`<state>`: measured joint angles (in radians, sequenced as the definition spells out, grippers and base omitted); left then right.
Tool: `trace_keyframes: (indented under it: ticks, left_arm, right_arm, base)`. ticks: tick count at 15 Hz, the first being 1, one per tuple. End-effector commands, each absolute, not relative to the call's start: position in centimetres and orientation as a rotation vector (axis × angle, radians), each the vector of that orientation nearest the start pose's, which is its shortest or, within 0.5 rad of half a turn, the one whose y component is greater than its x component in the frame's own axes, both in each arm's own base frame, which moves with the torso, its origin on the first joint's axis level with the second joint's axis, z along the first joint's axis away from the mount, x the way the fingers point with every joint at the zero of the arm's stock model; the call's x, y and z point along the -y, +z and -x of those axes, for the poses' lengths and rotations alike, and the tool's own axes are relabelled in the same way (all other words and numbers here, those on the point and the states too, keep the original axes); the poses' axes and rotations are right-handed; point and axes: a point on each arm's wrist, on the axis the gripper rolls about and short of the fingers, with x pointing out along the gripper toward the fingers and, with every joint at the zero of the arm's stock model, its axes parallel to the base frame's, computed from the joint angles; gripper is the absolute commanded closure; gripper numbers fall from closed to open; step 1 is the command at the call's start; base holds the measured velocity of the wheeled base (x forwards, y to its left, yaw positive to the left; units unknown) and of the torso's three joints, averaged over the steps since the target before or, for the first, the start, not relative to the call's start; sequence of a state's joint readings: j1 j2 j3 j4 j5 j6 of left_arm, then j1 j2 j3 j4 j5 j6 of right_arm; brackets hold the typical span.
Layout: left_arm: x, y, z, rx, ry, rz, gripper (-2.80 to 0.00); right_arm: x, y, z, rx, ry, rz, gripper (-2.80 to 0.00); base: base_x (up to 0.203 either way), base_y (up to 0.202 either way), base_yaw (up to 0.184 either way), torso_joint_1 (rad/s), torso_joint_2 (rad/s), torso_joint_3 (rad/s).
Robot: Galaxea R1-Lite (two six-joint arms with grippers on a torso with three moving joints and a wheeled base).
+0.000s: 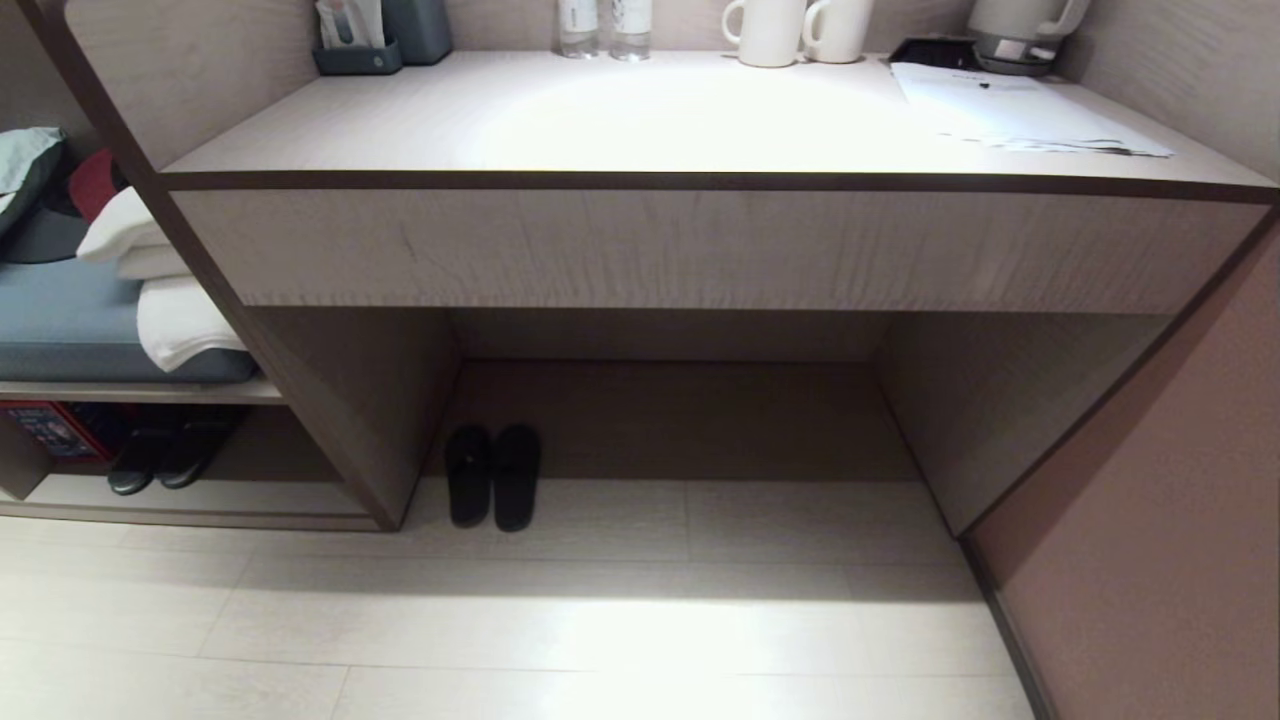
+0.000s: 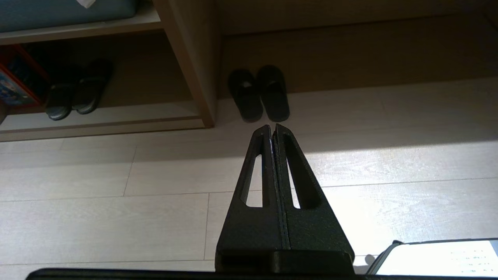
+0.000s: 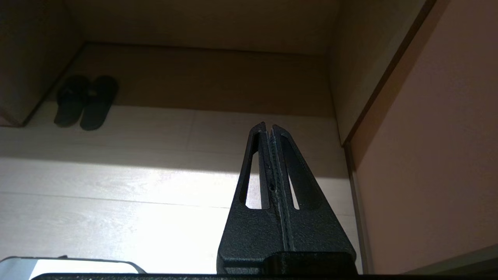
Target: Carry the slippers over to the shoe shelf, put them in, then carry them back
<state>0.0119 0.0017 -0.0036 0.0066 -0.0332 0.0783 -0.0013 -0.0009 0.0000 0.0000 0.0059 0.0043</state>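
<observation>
The table [image 1: 700, 120] spans the scene, carrying mugs, bottles, a kettle and papers well above the working area; its knee recess is where the slippers [image 1: 492, 476] stand, side by side and touching, toes toward the back, near the recess's left panel. That neat pairing suits a single pinch across both inner edges. Beyond that panel lies the shoe shelf [image 1: 190, 495], a low cubby with a raised pale base board, already holding another dark pair [image 1: 165, 455].

The left gripper [image 2: 272, 126] has its jaws pressed together, empty, with the slippers just ahead of the tips and the shelf off to one side. The right gripper [image 3: 268, 125] also has its jaws together, empty, the slippers well apart from it.

Nothing is carried yet; the approach seems the step in hand.
</observation>
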Motion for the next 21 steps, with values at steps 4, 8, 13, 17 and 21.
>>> trace_keyframes:
  ticks: [4, 8, 13, 17, 21]
  left_arm:
    - [0.1, 7.58, 2.28, -0.005, -0.023, -0.078, 0.0]
    - [0.11, 7.59, 2.28, 0.001, -0.022, -0.078, 0.0]
    - [0.11, 7.61, 2.28, 0.002, -0.023, -0.066, 0.0]
    - [0.11, 7.61, 2.28, 0.002, -0.023, -0.066, 0.0]
    - [0.11, 7.61, 2.29, 0.004, -0.023, -0.066, 0.0]
  right_arm:
    - [-0.01, 7.54, 2.29, 0.002, 0.006, -0.005, 0.0]
    - [-0.02, 7.54, 2.29, 0.002, 0.005, -0.005, 0.0]
    - [-0.01, 7.54, 2.29, 0.002, 0.006, -0.005, 0.0]
    - [-0.01, 7.55, 2.28, 0.0, 0.006, -0.002, 0.0]
    - [-0.01, 7.56, 2.29, 0.003, 0.006, -0.003, 0.0]
  base:
    - [0.0, 0.0, 0.0, 0.001, 0.01, 0.201]
    - [0.0, 0.0, 0.0, -0.001, 0.0, 0.184]
    - [0.0, 0.0, 0.0, 0.0, 0.0, 0.03]
    - [0.0, 0.0, 0.0, 0.0, 0.0, 0.0]
    - [0.0, 0.0, 0.0, 0.0, 0.0, 0.0]
